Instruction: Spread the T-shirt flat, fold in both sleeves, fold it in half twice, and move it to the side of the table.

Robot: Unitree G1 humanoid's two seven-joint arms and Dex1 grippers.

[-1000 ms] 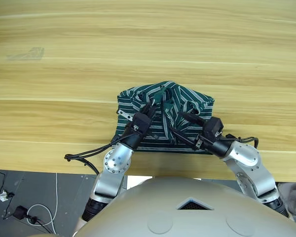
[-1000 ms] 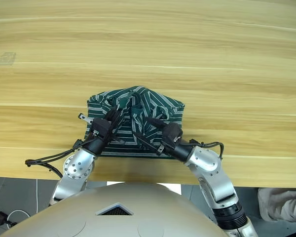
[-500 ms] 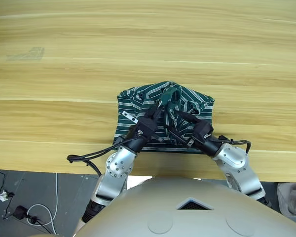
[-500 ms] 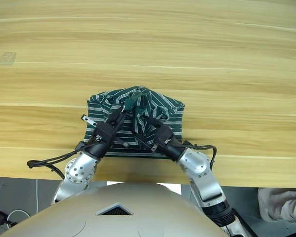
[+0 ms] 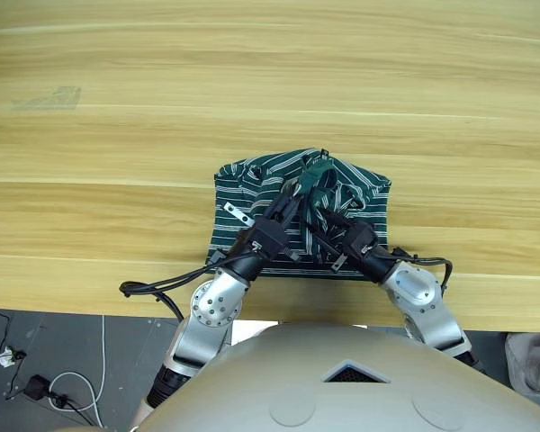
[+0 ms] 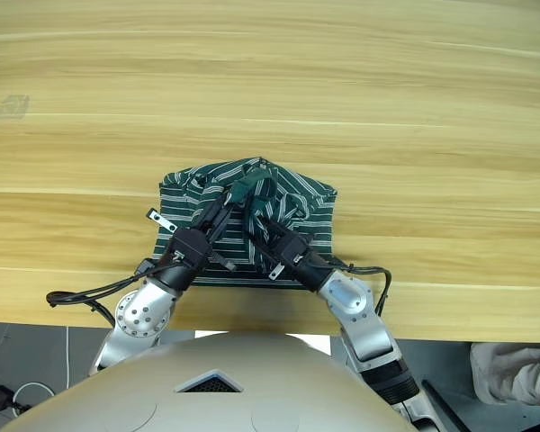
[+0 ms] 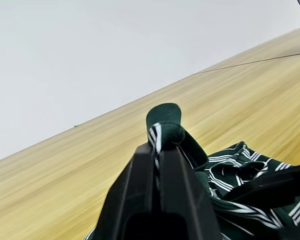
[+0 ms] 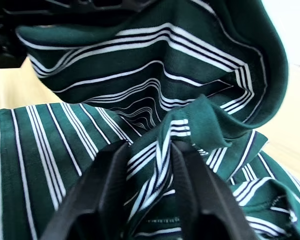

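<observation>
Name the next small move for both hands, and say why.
Probably lift slightly and draw the hands apart. The left hand and right hand each pinch a fold close together at the middle of the bunched T-shirt, so separating them should begin spreading it flat.

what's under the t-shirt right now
Wooden table shows all around the bunched T-shirt, which lies on it. The left gripper and right gripper each pinch a raised fold. Anything beneath the cloth is covered.

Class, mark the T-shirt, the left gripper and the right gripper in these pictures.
T-shirt point(image 5: 374, 193): left eye view, striped cloth near its right edge.
left gripper point(image 7: 157, 149): left wrist view, between fingertips pinching cloth.
right gripper point(image 8: 151, 150): right wrist view, between fingertips pinching cloth.
</observation>
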